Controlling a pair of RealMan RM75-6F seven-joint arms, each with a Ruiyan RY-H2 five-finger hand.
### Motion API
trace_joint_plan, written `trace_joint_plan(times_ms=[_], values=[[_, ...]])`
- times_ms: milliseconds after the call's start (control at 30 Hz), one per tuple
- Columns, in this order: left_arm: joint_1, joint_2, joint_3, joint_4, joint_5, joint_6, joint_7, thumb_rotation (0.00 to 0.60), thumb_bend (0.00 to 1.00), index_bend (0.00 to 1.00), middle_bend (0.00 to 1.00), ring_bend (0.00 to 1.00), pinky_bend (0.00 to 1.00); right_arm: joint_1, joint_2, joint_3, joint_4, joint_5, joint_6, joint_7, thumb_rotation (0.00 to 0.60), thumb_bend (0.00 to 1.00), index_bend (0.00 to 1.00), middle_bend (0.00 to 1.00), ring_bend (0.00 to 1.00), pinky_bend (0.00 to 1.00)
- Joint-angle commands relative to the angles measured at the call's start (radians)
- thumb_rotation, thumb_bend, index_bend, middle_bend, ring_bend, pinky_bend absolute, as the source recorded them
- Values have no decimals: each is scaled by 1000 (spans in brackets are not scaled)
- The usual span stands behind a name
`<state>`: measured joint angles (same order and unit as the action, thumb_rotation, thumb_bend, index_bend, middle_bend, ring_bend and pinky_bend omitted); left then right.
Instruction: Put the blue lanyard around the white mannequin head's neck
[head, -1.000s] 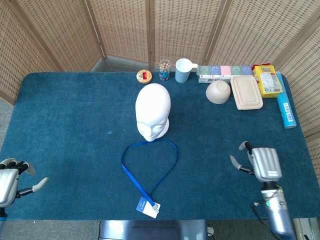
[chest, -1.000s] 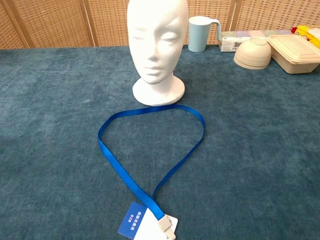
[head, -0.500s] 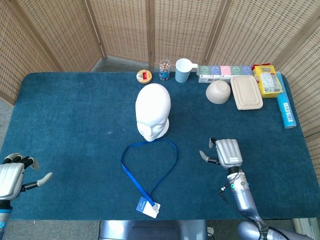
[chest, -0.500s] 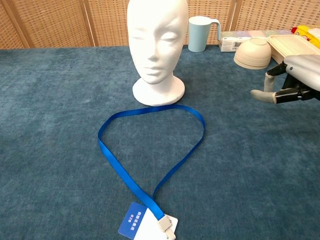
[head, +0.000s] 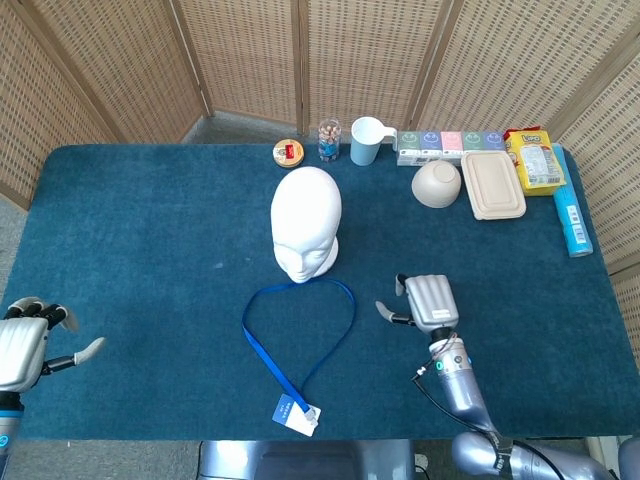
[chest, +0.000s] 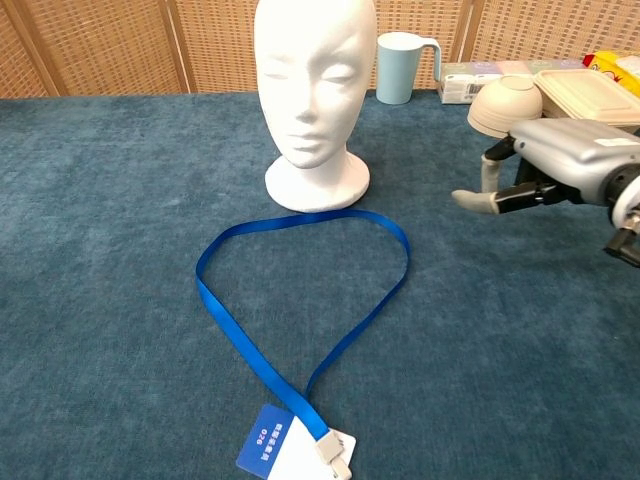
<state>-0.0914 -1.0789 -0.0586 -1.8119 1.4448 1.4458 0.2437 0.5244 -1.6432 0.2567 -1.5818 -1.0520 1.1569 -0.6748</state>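
Note:
The white mannequin head stands upright mid-table, face toward me. In front of its base the blue lanyard lies flat in a loop, its badge near the front edge. My right hand hovers to the right of the loop, fingers apart, holding nothing, a short gap from the strap. My left hand is at the table's front left corner, far from the lanyard, open and empty; the chest view does not show it.
Along the far edge stand a small round tin, a glass jar, a light blue mug, a row of small cartons, an upturned bowl, a lidded container, a yellow packet and a blue tube.
My right hand has moved left and forward across the table toward the lanyard loop, coming into the chest view. The left hand shifted slightly. The lanyard and head have not moved.

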Motion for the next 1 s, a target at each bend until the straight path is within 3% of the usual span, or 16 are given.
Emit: trace_joint_plan(times_ms=[33,133,400,1000], values=[[-3,1,-1,3,1,-2,-3,43,74,557,514,376,219,20,-12,0,-8,25,-11,-20,187,334,498,1000,1000,1000],[-8,3,-2,8,-2,-6,-8,42,75,557,514,376,219,39,-24,-3,-13,50,-20,-42,208,332,487,1000,1000,1000],[-11,8,0,17,-1,-7,-26,46,74,557,514,376,219,86,-88,-14,27,72,-10,-94,403,340,447,1000,1000,1000],[-13,6,10,55,5,-12,-85,45,74,557,514,376,219,157,-198,-1,105,177,25,-214,415,345,443,1000,1000,1000]])
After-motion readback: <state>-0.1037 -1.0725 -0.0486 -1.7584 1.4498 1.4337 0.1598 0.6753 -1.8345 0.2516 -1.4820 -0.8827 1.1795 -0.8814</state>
